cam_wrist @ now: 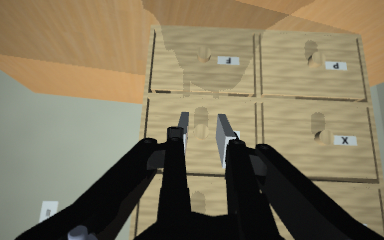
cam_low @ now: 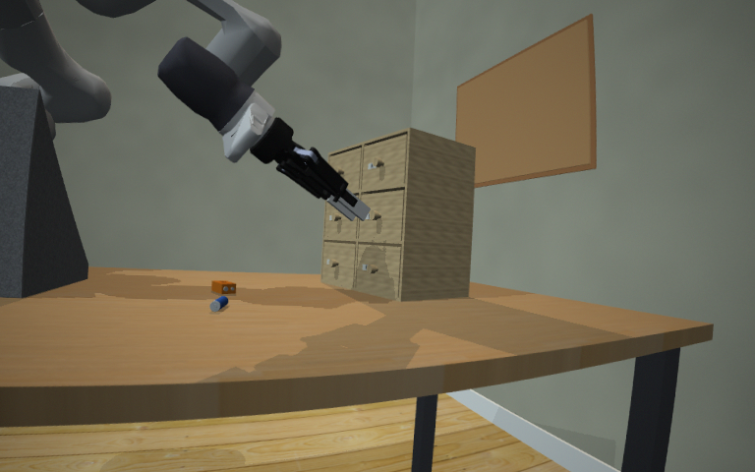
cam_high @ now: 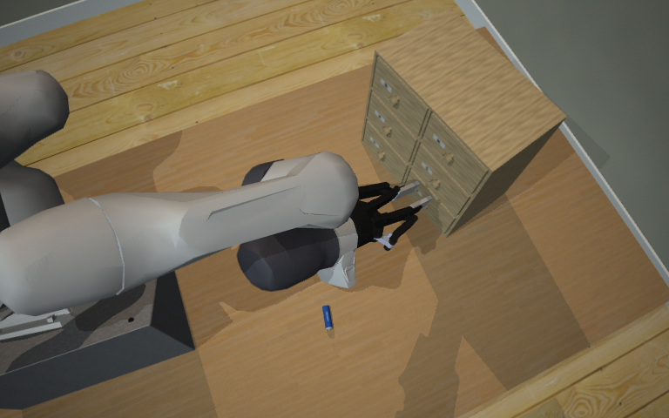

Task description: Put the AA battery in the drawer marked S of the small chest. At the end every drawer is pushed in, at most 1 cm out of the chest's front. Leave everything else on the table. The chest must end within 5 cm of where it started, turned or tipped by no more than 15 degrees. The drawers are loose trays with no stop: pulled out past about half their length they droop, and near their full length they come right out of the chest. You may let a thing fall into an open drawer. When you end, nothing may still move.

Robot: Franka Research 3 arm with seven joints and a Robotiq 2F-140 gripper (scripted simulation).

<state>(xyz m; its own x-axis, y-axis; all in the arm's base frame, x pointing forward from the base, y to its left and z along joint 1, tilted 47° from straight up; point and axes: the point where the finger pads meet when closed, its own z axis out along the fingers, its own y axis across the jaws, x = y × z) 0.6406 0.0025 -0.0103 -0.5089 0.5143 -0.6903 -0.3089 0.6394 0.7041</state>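
Note:
The blue AA battery (cam_high: 327,316) (cam_low: 219,303) lies on its side on the table, well away from the chest. The small chest (cam_high: 473,93) (cam_low: 436,222) stands upright with all visible drawer fronts pushed in. My gripper (cam_high: 424,191) (cam_low: 359,215) (cam_wrist: 202,125) is partly open and empty, tilted down at the chest's front. In the wrist view its fingers stand on either side of the middle-row knob (cam_wrist: 201,131), with gaps beside it. That drawer's mark is hidden behind a finger. Readable marks are F (cam_wrist: 228,60), P (cam_wrist: 336,65) and X (cam_wrist: 345,140). I cannot read an S.
An orange block (cam_low: 223,287) with two round studs lies behind the battery in the exterior view; the arm hides it in the top view. Another knob (cam_wrist: 204,54) is on the drawer below the one at my fingers. The X drawer's knob (cam_wrist: 325,137) is beside it.

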